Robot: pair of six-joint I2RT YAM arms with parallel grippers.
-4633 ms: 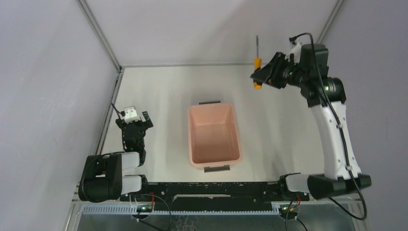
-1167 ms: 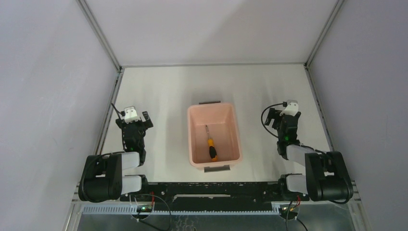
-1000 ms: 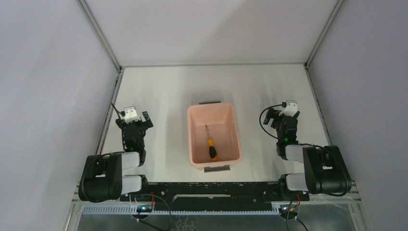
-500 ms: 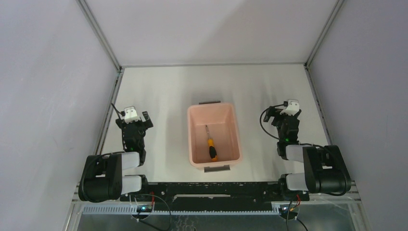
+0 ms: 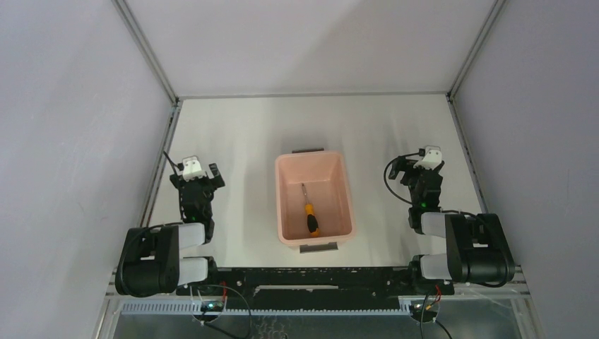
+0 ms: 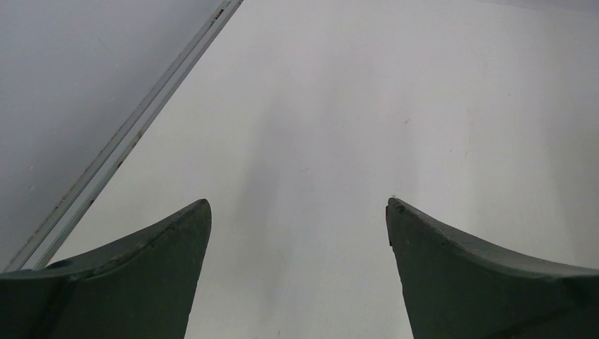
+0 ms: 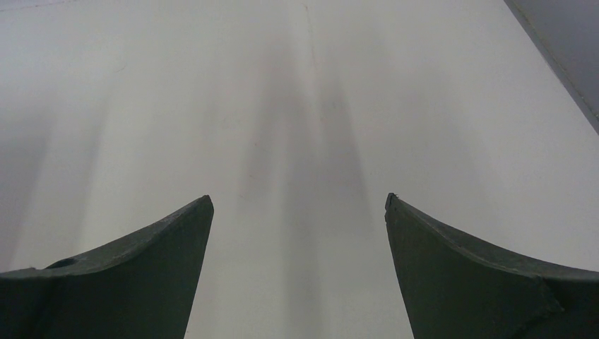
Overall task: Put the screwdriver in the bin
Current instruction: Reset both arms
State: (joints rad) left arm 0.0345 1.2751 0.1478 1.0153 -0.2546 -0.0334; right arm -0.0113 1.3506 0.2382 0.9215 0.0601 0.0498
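Table [image 5: 247, 134]: white and flat, closed in by grey walls on the left, right and far sides, with a metal rail [image 6: 120, 148] along its left edge. Wide stretches of its surface lie between the bin and each arm, and from the bin to the far wall. Bin [image 5: 280, 205]: pale pink rectangular tub at mid-table, long axis running near to far, with a dark grey handle [image 5: 308, 150] at the far short end and another at the near one; well apart from both arms. Left gripper [image 6: 298, 205]: folded back near its base, left of the bin, low over the table; fingers [image 6: 141, 275] spread wide, nothing between them, only table surface in the gap. Right gripper [image 7: 298, 201]: folded likewise right of the bin; fingers [image 7: 466, 275] spread wide, holding and touching nothing. Screwdriver [image 5: 309, 215]: lying on the bin's floor in the near half, orange-yellow and black handle toward the near end, thin shaft pointing to the far end.
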